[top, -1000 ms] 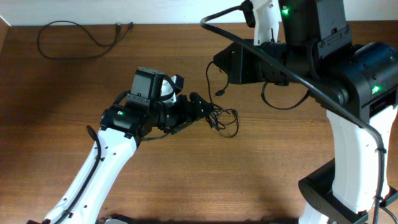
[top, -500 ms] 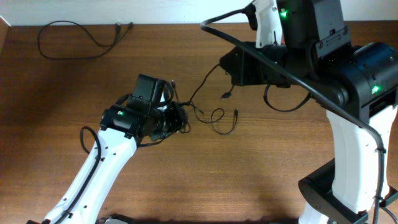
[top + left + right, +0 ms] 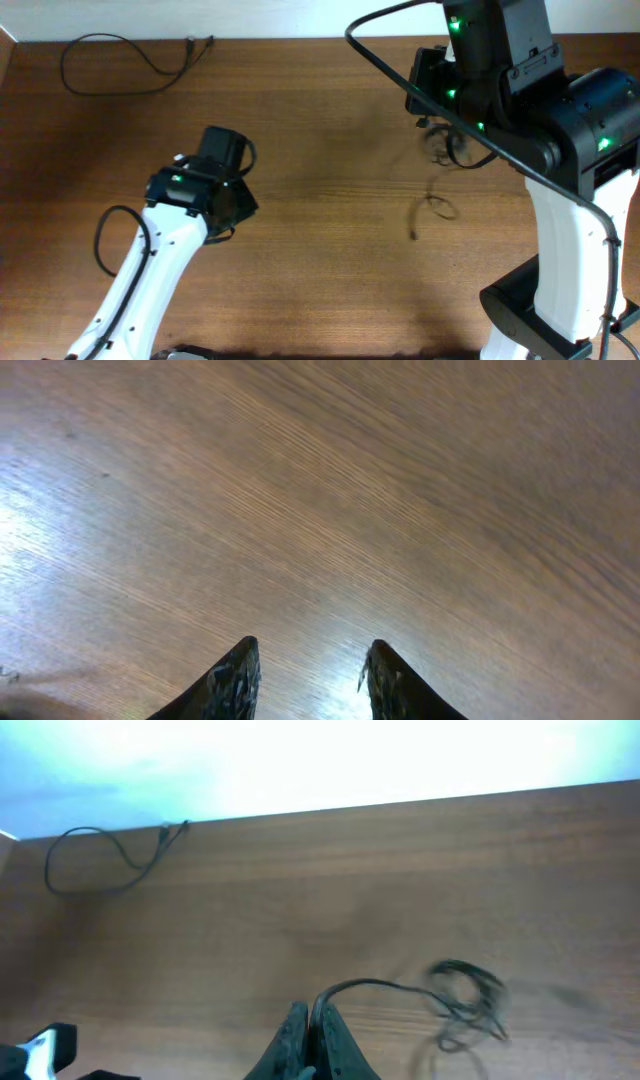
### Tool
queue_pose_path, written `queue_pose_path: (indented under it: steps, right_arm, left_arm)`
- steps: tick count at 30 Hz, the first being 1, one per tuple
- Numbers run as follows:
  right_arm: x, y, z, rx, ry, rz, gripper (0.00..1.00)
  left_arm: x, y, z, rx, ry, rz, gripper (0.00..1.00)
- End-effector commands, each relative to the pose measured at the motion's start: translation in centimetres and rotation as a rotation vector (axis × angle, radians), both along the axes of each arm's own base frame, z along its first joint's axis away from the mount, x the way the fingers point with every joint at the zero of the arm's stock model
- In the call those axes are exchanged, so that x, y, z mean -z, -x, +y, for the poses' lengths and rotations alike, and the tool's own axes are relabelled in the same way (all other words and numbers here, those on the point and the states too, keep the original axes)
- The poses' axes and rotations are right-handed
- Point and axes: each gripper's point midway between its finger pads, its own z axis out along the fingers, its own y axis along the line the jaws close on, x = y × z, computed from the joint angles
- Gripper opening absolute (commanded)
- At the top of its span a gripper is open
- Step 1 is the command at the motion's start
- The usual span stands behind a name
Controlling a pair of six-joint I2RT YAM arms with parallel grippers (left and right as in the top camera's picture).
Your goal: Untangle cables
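Left fingers (image 3: 232,682): apart, tips separated, nothing between them except bare wood of the desk (image 3: 320,290). Located over the left-centre of the desk in the overhead view, well apart from every cable.

Right fingers (image 3: 300,1038): pressed together and clamped on one thin black cord of the cable bundle (image 3: 468,992). In the right wrist view, cord rising from the clamped tips, arcing to the right and ending in a small knot of loops. Knot blurred in both views; number of cords in it not determinable.

In the overhead view, bundle placed just below the right wrist, at the right side of the desk near its back edge. Beneath it, a trailing loop (image 3: 432,207) with a short straight tail on its left. Cannot tell whether this loop touches the desk.

Loose cable (image 3: 120,62): flat on the desk at the far left corner, close to the back edge. Laid as one open curve, with the plug ends at its right. Separate from the bundle and well apart from both arms.
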Motion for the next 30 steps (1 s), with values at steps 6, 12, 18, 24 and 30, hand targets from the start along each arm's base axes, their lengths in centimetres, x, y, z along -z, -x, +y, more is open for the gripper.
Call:
queue_pose_path:
  steps: [6,12,18,24,30]
  right_arm:
    - [-1.4,1.0,5.5,-0.225,-0.233,0.030,0.04]
    - [-2.8,3.6,9.4,-0.449,-0.398,0.085,0.04]
    - [-3.4,5.4,10.9,-0.558,-0.472,0.133,0.04]
    - [-3.5,5.2,10.9,-0.555,-0.470,0.123,0.04]
    - [-4.1,4.6,11.0,-0.524,-0.496,0.103,0.04]
  left_arm:
    - [-1.3,0.5,-7.4,0.286,0.411,0.015,0.89]
    - [-3.4,0.3,-10.7,0.360,0.616,-0.025,0.99]
    - [-4.4,-2.0,-11.2,0.395,0.621,-0.137,0.99]
    - [-5.2,-1.4,-12.5,0.407,0.702,-0.122,0.99]
    - [-5.1,-0.6,-13.7,0.449,0.703,-0.105,0.96]
